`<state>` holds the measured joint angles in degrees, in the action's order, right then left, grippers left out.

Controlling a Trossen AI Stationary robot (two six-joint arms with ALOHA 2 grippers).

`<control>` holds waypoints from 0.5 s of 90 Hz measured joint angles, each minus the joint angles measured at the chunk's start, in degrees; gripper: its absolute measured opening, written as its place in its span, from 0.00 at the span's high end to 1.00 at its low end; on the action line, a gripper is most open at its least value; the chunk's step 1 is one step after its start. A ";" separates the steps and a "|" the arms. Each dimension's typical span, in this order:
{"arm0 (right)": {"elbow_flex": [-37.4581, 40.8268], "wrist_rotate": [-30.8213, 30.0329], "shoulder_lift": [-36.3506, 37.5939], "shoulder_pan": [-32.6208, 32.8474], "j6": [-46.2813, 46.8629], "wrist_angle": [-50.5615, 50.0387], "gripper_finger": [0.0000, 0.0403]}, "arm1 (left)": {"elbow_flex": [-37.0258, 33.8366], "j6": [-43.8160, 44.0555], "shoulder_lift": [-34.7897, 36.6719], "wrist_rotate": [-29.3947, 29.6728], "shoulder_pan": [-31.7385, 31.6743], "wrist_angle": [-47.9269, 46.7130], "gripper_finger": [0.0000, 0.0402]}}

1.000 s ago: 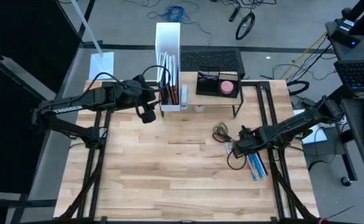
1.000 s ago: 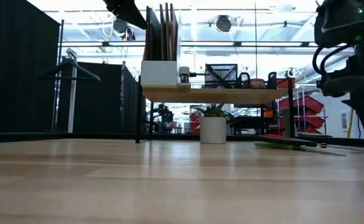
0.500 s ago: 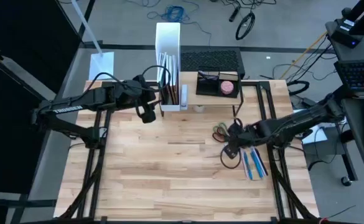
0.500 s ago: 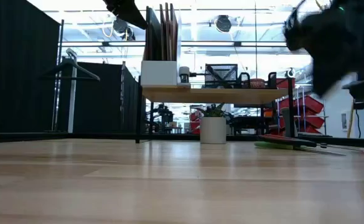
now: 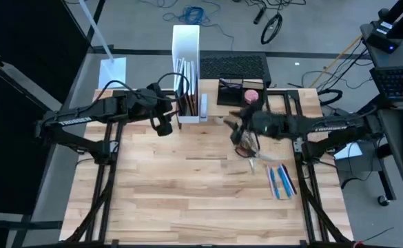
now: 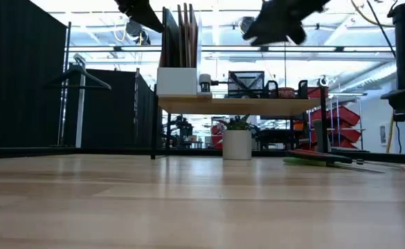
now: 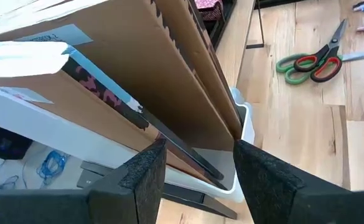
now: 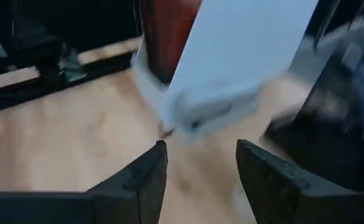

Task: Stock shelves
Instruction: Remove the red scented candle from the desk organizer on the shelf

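The shelves (image 5: 218, 117) (image 6: 237, 105), a low riser with a light-wood top on black legs, stand at the table's far edge. On the riser's left end a white file box (image 5: 186, 65) holds brown folders (image 7: 169, 81). My left gripper (image 7: 197, 180) (image 5: 173, 109) is open just left of the folders, with none between its fingers; I cannot tell whether it touches them. My right gripper (image 5: 234, 122) (image 8: 200, 174) hangs open with nothing between its fingers, just in front of the riser and high above it in the low view (image 6: 282, 21).
A black organizer tray (image 5: 239, 93) with a pink thing in it sits on the riser's right part. Green-and-red scissors (image 5: 246, 146) (image 7: 309, 62) and blue pens (image 5: 280, 180) lie on the table's right half. A white plant pot (image 6: 237, 144) stands under the riser.
My right gripper has risen from over the pens near the table's right edge and swung toward the far edge and the left, up to the riser. The pens lie uncovered on the table.
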<state>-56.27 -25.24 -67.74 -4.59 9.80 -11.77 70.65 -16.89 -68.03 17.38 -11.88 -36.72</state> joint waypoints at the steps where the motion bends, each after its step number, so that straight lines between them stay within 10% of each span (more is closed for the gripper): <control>1: -0.57 0.66 0.01 -0.76 -0.97 -0.07 0.58 | 0.01 -0.01 0.00 0.01 0.00 -0.03 0.56; 45: -35.97 21.60 -16.44 -27.56 -28.21 -34.06 0.58 | -0.02 0.03 0.00 0.20 -0.02 -4.18 0.56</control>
<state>-92.24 -3.63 -84.18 -32.15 -18.41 -45.83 70.63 -16.86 -68.03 17.57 -11.90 -40.91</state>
